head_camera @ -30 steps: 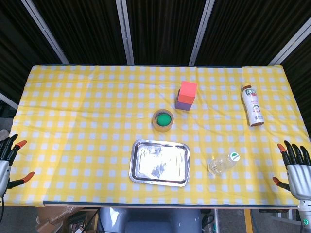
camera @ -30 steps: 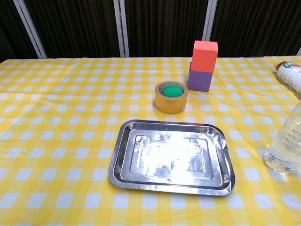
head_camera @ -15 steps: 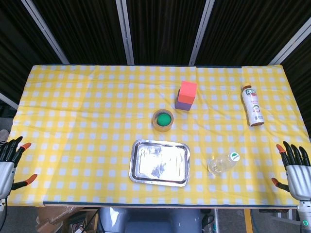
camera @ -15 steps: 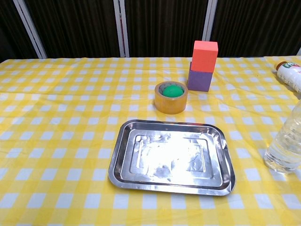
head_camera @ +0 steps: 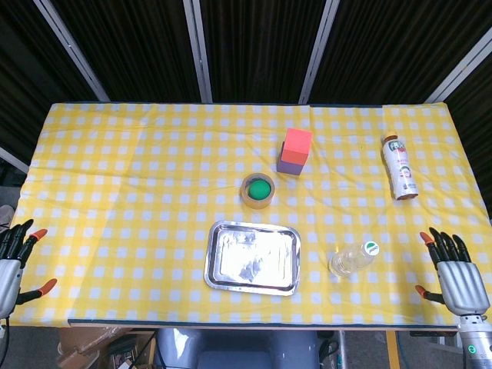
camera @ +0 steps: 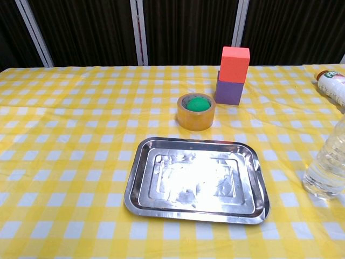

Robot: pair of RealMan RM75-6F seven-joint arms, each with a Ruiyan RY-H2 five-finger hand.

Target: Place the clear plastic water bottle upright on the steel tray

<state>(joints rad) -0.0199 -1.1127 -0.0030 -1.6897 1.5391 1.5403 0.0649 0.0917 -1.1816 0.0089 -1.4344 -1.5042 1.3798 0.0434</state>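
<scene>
The clear plastic water bottle (head_camera: 354, 260) with a green cap stands upright on the yellow checked cloth, just right of the steel tray (head_camera: 253, 257); the chest view cuts off the bottle (camera: 326, 167) at its right edge. The tray (camera: 197, 179) lies bare at the front middle. My right hand (head_camera: 453, 271) hovers at the table's front right corner, fingers spread, holding nothing, well right of the bottle. My left hand (head_camera: 11, 261) is at the front left edge, fingers apart and holding nothing. Neither hand shows in the chest view.
A roll of tape (head_camera: 258, 190) with a green ball inside sits behind the tray. A red block stacked on a purple block (head_camera: 296, 151) stands further back. A white labelled bottle (head_camera: 400, 166) lies on its side at the back right.
My right hand has moved left and inward over the table's front right corner. My left hand has dropped slightly lower at the left edge. Bottle and tray are unmoved.
</scene>
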